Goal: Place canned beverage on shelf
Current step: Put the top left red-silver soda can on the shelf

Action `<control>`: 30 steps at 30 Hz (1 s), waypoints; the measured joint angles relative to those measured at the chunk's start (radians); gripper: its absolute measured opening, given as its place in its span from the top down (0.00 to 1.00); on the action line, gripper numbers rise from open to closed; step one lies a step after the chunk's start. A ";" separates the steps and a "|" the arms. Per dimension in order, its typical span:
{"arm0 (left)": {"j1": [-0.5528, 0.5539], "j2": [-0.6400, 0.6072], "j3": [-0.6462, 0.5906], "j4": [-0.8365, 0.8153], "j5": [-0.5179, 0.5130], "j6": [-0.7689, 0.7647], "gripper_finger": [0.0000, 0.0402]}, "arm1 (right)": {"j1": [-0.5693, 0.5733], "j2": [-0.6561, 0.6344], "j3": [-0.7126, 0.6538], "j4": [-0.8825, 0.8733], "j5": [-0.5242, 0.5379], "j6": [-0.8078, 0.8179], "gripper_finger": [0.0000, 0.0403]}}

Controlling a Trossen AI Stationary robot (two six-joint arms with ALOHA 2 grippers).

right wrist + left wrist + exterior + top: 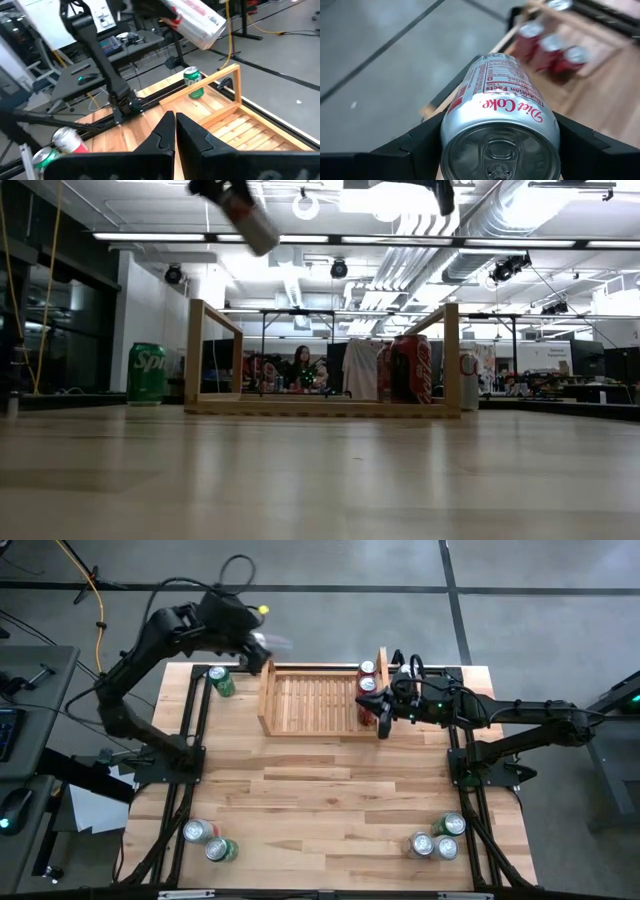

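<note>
My left gripper (252, 637) is shut on a silver Diet Coke can (502, 107), held high over the far left corner of the shelf (310, 700). The can also shows in the low view (248, 218) and in the right wrist view (197, 17). Three red cans (547, 50) stand on their bases at the right end of the shelf. A green can (220, 681) stands on the table just left of the shelf. My right gripper (175, 131) is shut and empty, raised over the shelf's right near corner (383, 723). My left gripper pinches the silver can's round wall (451, 131) between its two fingers (420, 145), close to the lid end. The lid faces back toward the wrist, and the can's length runs on past the fingers. The can is lifted clear and tilted, base end lower (262, 242).
Two cans, one silver and one green (210, 840), stand at the near left corner, and three cans (438, 838) at the near right. The middle of the table (320, 800) is bare wood. A person (300, 365) sits far behind the table.
</note>
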 joint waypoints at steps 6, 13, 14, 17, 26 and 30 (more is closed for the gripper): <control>-0.110 0.229 0.275 -0.027 -0.034 0.074 0.29 | 0.000 0.000 0.000 0.000 0.112 0.092 1.00; -0.118 0.450 0.400 -0.087 0.011 0.174 0.29 | 0.000 0.000 0.000 0.000 0.179 0.152 1.00; -0.118 0.472 0.397 -0.088 0.031 0.186 0.29 | 0.001 0.000 0.000 -0.002 0.179 0.153 1.00; -0.119 0.541 0.397 -0.092 0.085 0.200 0.29 | 0.001 0.000 0.000 -0.028 0.177 0.165 1.00; -0.132 0.718 0.396 -0.080 0.115 0.217 0.29 | 0.003 0.000 0.000 -0.219 0.175 0.312 1.00; -0.132 0.774 0.396 -0.082 0.118 0.220 0.29 | 0.003 0.000 0.000 -0.262 0.174 0.354 1.00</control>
